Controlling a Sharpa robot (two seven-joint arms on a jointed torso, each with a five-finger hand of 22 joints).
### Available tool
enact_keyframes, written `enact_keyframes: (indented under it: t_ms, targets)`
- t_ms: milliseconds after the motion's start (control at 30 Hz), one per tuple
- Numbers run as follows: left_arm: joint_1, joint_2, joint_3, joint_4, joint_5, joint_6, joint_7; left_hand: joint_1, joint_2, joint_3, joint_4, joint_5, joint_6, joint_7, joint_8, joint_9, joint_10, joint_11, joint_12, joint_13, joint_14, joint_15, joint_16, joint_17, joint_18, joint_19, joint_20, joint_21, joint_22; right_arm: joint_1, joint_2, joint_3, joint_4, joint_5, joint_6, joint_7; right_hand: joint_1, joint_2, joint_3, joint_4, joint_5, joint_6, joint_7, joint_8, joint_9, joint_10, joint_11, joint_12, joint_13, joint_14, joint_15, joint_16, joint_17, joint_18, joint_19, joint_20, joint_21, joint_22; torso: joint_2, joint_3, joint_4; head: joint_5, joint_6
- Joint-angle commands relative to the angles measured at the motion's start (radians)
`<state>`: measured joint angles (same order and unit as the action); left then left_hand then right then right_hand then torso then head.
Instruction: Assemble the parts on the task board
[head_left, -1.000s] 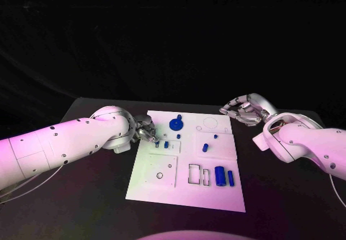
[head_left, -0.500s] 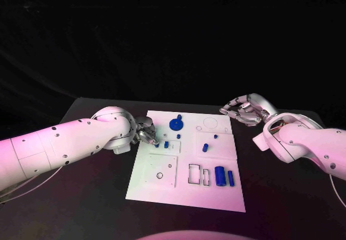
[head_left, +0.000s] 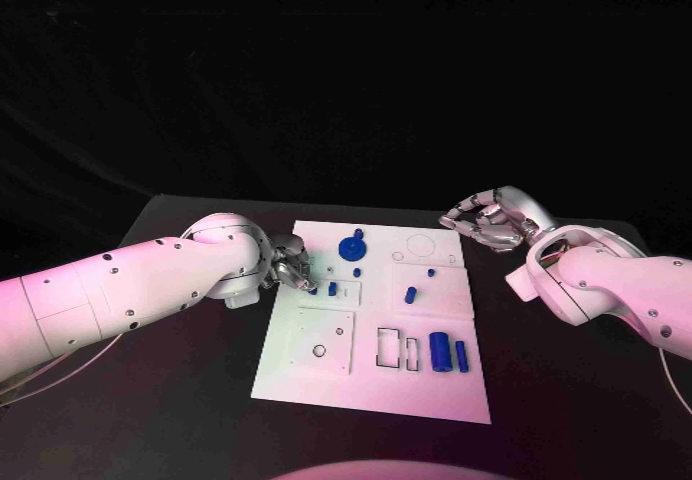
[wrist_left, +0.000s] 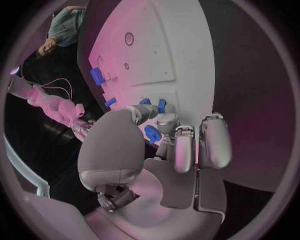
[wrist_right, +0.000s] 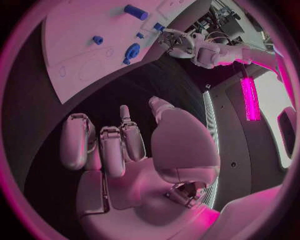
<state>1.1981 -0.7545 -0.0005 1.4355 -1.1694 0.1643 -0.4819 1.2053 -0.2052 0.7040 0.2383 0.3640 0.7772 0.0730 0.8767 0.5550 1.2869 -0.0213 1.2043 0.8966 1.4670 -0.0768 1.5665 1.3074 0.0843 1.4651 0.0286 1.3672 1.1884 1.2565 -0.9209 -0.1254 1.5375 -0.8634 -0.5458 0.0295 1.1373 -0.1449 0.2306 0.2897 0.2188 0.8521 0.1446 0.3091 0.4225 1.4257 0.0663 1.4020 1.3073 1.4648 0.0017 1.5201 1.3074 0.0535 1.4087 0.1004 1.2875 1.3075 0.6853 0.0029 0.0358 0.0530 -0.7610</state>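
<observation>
The silver left hand (head_left: 293, 264) reaches in over the left edge of the flat white rectangular task board (head_left: 325, 370), fingers pointing down at a small blue peg (head_left: 313, 288) near that edge; in the left wrist view its fingers (wrist_left: 184, 150) curl around a small blue piece (wrist_left: 152, 133), but whether they actually grip it I cannot tell. The silver right hand (head_left: 490, 222) hangs above the board's far right corner with fingers curled inward on nothing, and the right wrist view confirms a bare palm (wrist_right: 134, 165) apart from the board. On the board, the head view shows eight blue parts: a round blue disc with a knob (head_left: 352, 247) at the far end, three small pegs beside the left hand, one small cylinder (head_left: 411, 295) in the middle with a smaller peg just beyond it, and two larger blue cylinders (head_left: 440, 353) lying side by side near the front right. The board lies in the middle of the black table (head_left: 577, 400).
</observation>
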Motion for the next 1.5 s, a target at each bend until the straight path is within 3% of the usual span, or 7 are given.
enact_keyframes:
  t_ms: [33, 667, 1167, 1267, 1500]
  targets:
    - [-0.002, 0.000, -0.001, 0.000, -0.011, 0.026, -0.006, 0.009, 0.000, 0.171, -0.164, 0.003, 0.019, -0.014, 0.004, 0.025, 0.008, 0.000, 0.006, 0.001, 0.104, -0.006, 0.004, 0.263, -0.012, 0.004, -0.005, 0.005, 0.001, -0.001, 0.000, 0.000, 0.001, -0.004, 0.009, 0.005, 0.001, 0.012, -0.007, 0.001, 0.003, -0.006, 0.003, 0.006, 0.002, -0.002, -0.001, -0.005, 0.081, 0.072, -0.008, -0.005, 0.110, 0.019, -0.003, -0.002, -0.005, 0.040, 0.000, 0.0001, 0.0002, 0.000, 0.001]
    - [-0.003, 0.010, -0.001, -0.004, -0.014, 0.010, -0.013, 0.004, -0.005, 0.177, -0.167, 0.011, 0.025, -0.016, 0.007, 0.025, 0.015, -0.001, 0.009, 0.007, 0.104, -0.008, 0.004, 0.263, -0.012, 0.004, -0.007, 0.006, 0.001, -0.001, -0.001, 0.000, 0.001, -0.004, 0.009, 0.006, 0.001, 0.012, -0.007, 0.001, 0.003, -0.006, 0.003, 0.006, 0.002, -0.002, -0.001, -0.005, 0.081, 0.072, -0.008, -0.005, 0.110, 0.019, -0.003, -0.002, -0.005, 0.040, 0.001, 0.0001, -0.0013, 0.000, 0.000]
    - [-0.003, 0.023, -0.003, -0.014, 0.013, 0.042, -0.013, -0.038, -0.016, 0.172, -0.160, 0.026, 0.047, -0.028, 0.022, 0.027, 0.023, -0.011, -0.012, -0.031, 0.104, -0.014, 0.004, 0.263, -0.013, 0.005, -0.011, 0.009, 0.007, -0.001, -0.001, 0.000, 0.000, -0.004, 0.008, 0.006, 0.002, 0.016, -0.013, 0.001, 0.006, -0.006, 0.003, 0.007, 0.003, -0.002, -0.001, -0.005, 0.081, 0.072, -0.009, -0.005, 0.110, 0.019, -0.003, -0.002, -0.006, 0.040, 0.001, 0.0005, -0.0009, -0.001, -0.005]
    - [-0.003, 0.026, -0.004, -0.019, 0.013, 0.044, -0.014, -0.044, -0.016, 0.169, -0.158, 0.025, 0.052, -0.031, 0.025, 0.029, 0.037, -0.013, 0.004, -0.001, 0.104, -0.016, 0.004, 0.263, -0.013, 0.005, -0.013, 0.009, 0.007, -0.001, -0.001, 0.000, 0.000, -0.004, 0.008, 0.006, 0.002, 0.016, -0.013, 0.001, 0.006, -0.006, 0.003, 0.007, 0.003, -0.002, -0.001, -0.005, 0.081, 0.072, -0.009, -0.005, 0.110, 0.019, -0.003, -0.002, -0.006, 0.040, 0.001, 0.0000, -0.0014, -0.002, -0.005]
    - [-0.003, 0.031, -0.005, -0.034, 0.017, 0.035, -0.015, -0.065, -0.016, 0.151, -0.147, 0.018, 0.055, -0.037, 0.031, 0.031, 0.042, -0.017, 0.003, -0.001, 0.104, -0.020, 0.004, 0.263, -0.013, 0.005, -0.017, 0.008, 0.007, -0.002, -0.001, 0.000, 0.000, -0.004, 0.008, 0.007, 0.002, 0.016, -0.013, 0.001, 0.006, -0.006, 0.003, 0.007, 0.003, -0.002, -0.001, -0.005, 0.081, 0.072, -0.009, -0.005, 0.110, 0.019, -0.003, -0.002, -0.006, 0.040, 0.001, 0.0006, -0.0012, -0.003, -0.006]
